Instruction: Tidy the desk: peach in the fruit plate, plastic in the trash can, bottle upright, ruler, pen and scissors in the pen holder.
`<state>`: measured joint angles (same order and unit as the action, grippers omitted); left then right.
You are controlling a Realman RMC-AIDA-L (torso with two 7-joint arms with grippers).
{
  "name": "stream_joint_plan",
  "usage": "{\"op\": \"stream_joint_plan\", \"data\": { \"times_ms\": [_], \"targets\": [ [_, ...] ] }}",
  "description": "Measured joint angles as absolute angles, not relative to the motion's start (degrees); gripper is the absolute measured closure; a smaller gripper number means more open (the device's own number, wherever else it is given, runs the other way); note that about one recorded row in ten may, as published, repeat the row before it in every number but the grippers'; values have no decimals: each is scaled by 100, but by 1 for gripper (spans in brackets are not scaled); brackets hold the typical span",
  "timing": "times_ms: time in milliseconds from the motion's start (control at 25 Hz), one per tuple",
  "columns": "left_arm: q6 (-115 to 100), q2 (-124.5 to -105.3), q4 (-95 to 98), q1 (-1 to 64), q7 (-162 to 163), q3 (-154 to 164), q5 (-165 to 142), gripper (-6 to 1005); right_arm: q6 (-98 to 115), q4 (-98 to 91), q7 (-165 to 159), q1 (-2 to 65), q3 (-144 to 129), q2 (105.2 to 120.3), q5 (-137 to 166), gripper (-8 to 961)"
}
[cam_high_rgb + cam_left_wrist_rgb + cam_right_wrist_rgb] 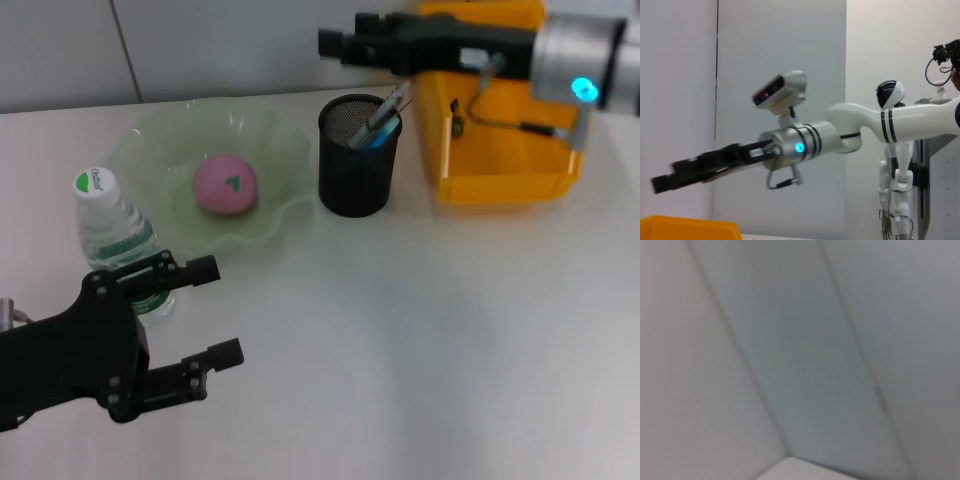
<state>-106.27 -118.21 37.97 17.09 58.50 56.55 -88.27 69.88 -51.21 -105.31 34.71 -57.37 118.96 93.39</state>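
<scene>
Already the pink peach (225,185) sits in the middle of the fruit plate (275,140), a pale green translucent glass dish with a wavy rim, far left of centre on the white counter (430,330). Just right of it stands the pen holder (358,160), a black mesh cylinder with a blue-barrelled pen (380,122) and other slim items leaning out of its top. Right of that is a bright yellow plastic bin (505,180) with straight walls. The clear, ribbed bottle (115,235) with a white cap stands upright near the left edge, just beside the plate.

The left tool (212,312) hovers near the bottle, close to the near-left corner, its two black fingers spread well apart with nothing between them. The right tool (335,42) hangs above and behind the pen holder, reaching over the bin; its fingers are parted.

Only the left wrist view shows the right arm side-on, its black end blurred, with a white humanoid figure (895,165) behind. The right wrist view shows only blank grey wall panels (800,350).
</scene>
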Motion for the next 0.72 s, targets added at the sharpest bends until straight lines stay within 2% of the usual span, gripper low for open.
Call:
{"op": "stream_joint_plan", "data": {
  "times_ms": [80, 320, 440, 480, 560, 600, 720],
  "targets": [
    [-10667, -11819, 3795, 1679, 5852, 5648, -8825, 236, 7646, -5184, -10386, 3114, -5728, 11893, 9059, 167],
    [-10824, -11774, 3562, 1720, 5915, 5627, -8819, 236, 8884, -4821, -9475, 2698, -5450, 11852, 8825, 168],
    [-10805, -11770, 3448, 1805, 5963, 5636, -8836, 236, 9517, -4512, -9011, 2613, -5401, 11753, 8989, 169],
    [-10758, -11781, 3398, 1861, 5989, 5652, -8848, 236, 9741, -4276, -8854, 2622, -5410, 11664, 9276, 169],
    [-10758, -11781, 3398, 1861, 5989, 5652, -8848, 236, 9796, -4159, -8774, 2640, -5405, 11632, 9417, 169],
    [-10598, -11778, 3130, 2144, 6145, 5662, -8996, 236, 9845, -4028, -8688, 2660, -5400, 11597, 9560, 170],
    [-10472, -11715, 2848, 2427, 6344, 5642, -9237, 236, 9892, -3692, -8367, 2668, -5384, 11544, 9859, 170]
  ]
}}
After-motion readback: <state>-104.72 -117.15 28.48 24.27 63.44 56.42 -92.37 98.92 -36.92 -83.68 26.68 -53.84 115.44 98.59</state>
